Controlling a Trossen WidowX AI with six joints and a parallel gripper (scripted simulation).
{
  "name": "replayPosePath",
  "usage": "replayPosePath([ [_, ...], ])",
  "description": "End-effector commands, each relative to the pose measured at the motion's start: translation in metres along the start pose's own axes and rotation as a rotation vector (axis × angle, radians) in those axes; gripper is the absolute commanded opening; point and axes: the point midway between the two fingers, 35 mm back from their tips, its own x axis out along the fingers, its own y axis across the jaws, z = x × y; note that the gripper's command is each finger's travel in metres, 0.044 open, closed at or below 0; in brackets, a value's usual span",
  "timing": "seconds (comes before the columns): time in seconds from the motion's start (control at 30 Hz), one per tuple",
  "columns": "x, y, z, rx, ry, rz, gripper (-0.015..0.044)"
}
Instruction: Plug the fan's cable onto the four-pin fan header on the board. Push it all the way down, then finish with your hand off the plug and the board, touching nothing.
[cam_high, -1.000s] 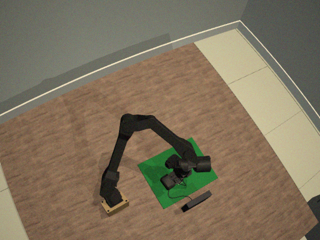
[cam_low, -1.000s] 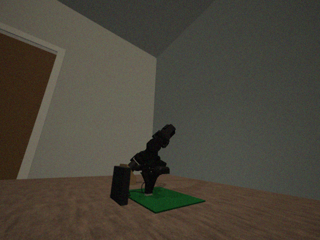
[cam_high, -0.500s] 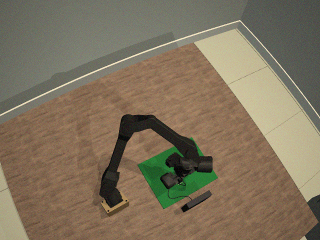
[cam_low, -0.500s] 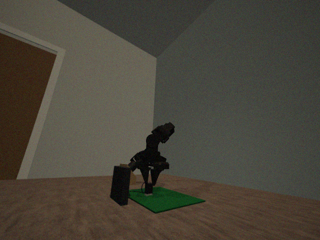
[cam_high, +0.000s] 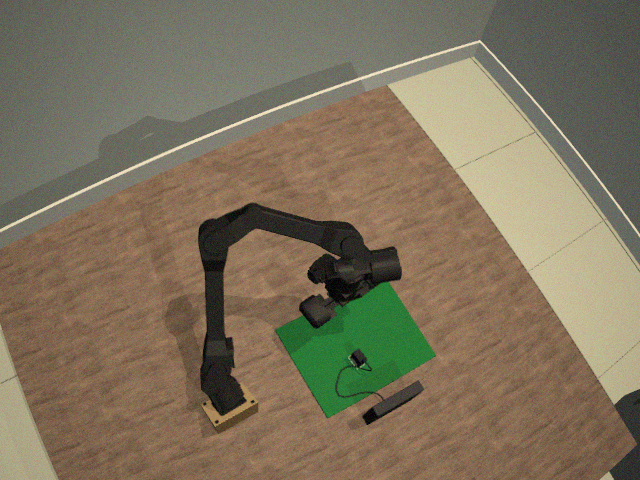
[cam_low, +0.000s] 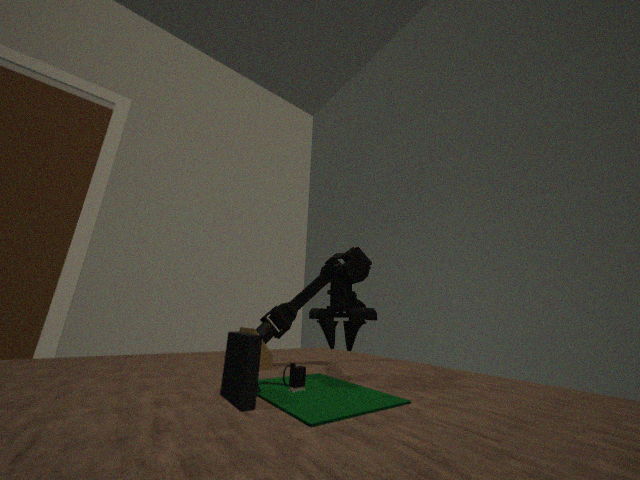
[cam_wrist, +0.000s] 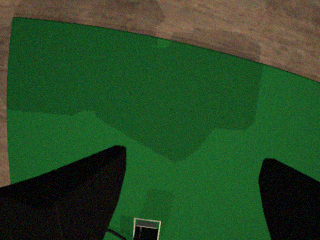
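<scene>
Plug (cam_high: 358, 356) (cam_low: 297, 376) (cam_wrist: 146, 233) on board (cam_high: 372, 330) (cam_low: 336, 398) (cam_wrist: 200, 165); fan (cam_high: 395, 402) (cam_low: 241, 369) beside board; jaws (cam_low: 341, 349) above board; cable (cam_high: 337, 381) (cam_low: 284, 376) (cam_wrist: 116, 234) between plug and fan

The tabletop (cam_high: 129, 258) (cam_low: 155, 423) (cam_wrist: 295, 30) looks like matt brown wood, streaked with grain out to its edges. The board (cam_high: 382, 330) (cam_low: 336, 400) (cam_wrist: 200, 175) is smooth and matt green. The arm (cam_high: 214, 299) (cam_low: 310, 291) seems dull black plastic or coated metal; the pictures cannot settle which. The plug (cam_high: 358, 356) (cam_low: 297, 376) (cam_wrist: 146, 233) resembles matt black plastic.
</scene>
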Motion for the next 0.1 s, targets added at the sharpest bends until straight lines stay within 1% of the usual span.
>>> replayPosePath([
  [0.0,0.0017,0.0047,0.0101,0.031,-0.009,0.008,0.026],
  [0.07,0.0017,0.0047,0.0101,0.031,-0.009,0.008,0.026],
])
